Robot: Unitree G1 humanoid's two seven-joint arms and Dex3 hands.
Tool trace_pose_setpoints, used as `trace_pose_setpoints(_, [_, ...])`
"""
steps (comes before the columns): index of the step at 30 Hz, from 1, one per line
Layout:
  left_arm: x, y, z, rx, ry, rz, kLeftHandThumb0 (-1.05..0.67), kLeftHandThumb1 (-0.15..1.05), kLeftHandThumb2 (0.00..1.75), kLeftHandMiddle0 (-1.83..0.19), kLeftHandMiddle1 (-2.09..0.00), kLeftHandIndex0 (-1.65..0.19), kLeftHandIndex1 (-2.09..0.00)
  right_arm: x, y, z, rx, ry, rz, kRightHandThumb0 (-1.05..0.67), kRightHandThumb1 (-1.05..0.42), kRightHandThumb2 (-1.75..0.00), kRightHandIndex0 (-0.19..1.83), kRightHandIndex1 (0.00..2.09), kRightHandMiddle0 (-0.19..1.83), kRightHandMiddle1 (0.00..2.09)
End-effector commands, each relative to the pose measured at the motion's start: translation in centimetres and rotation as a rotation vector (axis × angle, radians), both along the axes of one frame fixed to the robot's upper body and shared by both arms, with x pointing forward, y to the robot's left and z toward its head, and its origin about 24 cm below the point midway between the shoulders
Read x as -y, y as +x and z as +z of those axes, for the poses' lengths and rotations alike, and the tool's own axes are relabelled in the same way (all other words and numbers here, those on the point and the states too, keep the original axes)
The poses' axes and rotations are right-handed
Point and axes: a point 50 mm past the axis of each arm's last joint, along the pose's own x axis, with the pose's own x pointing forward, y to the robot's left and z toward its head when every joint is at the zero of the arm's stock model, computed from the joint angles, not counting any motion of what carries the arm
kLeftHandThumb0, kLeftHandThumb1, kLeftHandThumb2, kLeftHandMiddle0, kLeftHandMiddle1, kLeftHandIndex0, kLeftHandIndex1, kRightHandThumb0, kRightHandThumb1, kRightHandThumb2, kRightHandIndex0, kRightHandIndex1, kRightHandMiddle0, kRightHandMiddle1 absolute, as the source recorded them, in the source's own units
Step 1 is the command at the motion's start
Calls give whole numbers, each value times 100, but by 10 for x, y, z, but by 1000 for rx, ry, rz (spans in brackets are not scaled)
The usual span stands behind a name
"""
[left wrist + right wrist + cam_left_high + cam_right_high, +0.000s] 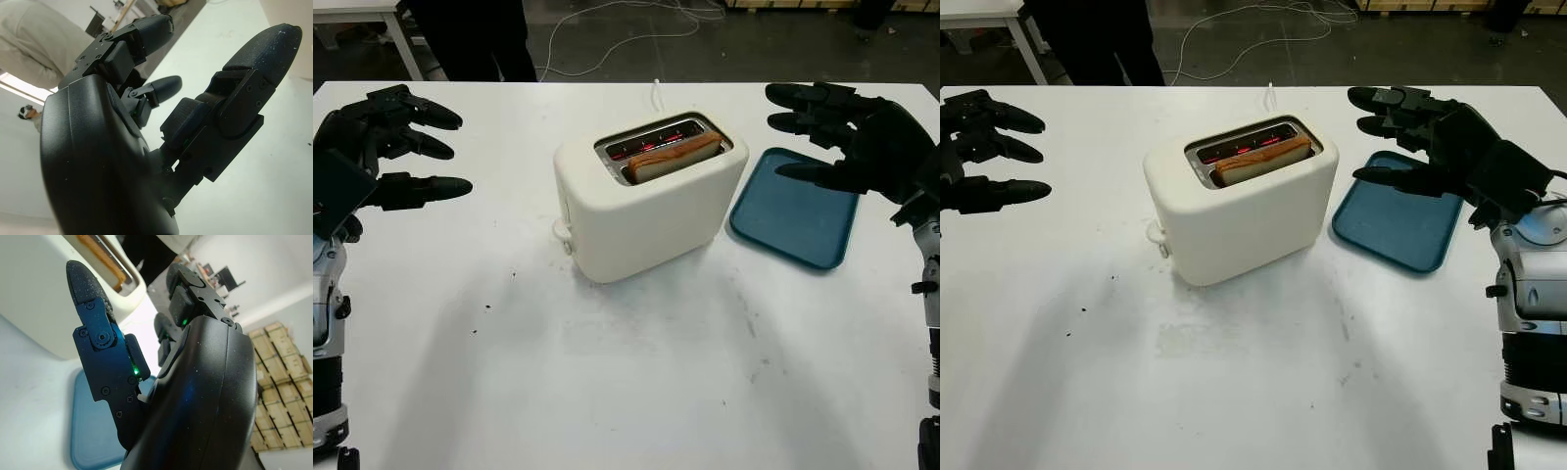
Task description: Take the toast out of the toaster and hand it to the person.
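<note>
Both hands are open and hold nothing: left hand (386, 147) far off, right hand (1440, 147) over the tray (1400, 227). The toast (674, 157) sits deep in the glowing toaster (646, 211), so a sloppy pinch could crumble it or shove the toaster.

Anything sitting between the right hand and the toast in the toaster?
In the left eye view, the right hand, open, hangs over the blue tray. Between it and the toast come bare white table and the toaster rim.

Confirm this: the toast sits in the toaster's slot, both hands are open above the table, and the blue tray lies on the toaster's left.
Not quite. In the left eye view the blue tray lies on the robot's right of the toaster, beneath the right hand. The rest stands: the toast sits in the slot, and the left hand and right hand are open above the table.
</note>
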Motion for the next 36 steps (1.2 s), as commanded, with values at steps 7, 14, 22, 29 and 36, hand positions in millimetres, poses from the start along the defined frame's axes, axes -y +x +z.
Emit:
trace_pose_setpoints(7, [0,-2,-3,2,-7,6,-105,52,0,-57,-105,-58,-91,1,-1,1,8,-1,1,-68,-80,0,17,52,44,0])
trace_pose_setpoints(14, [0,-2,-3,3,-2,10,-105,52,0,-56,-106,-58,-91,1,-1,1,3,3,2,-68,-80,0,16,53,43,0])
trace_pose_setpoints(22, [0,-2,-3,3,-5,5,-105,52,0,-56,-105,-58,-91,1,-1,0,10,-2,4,-68,-80,0,16,54,44,0])
trace_pose_setpoints(29, [0,-2,-3,-2,-7,8,-105,52,0,-56,-104,-57,-90,1,-1,0,7,-1,3,-69,-80,0,16,54,44,0])
trace_pose_setpoints(36, [0,-2,-3,0,-4,9,-105,52,0,-57,-104,-58,-90,1,0,-1,3,10,8,-69,-80,0,16,55,44,0])
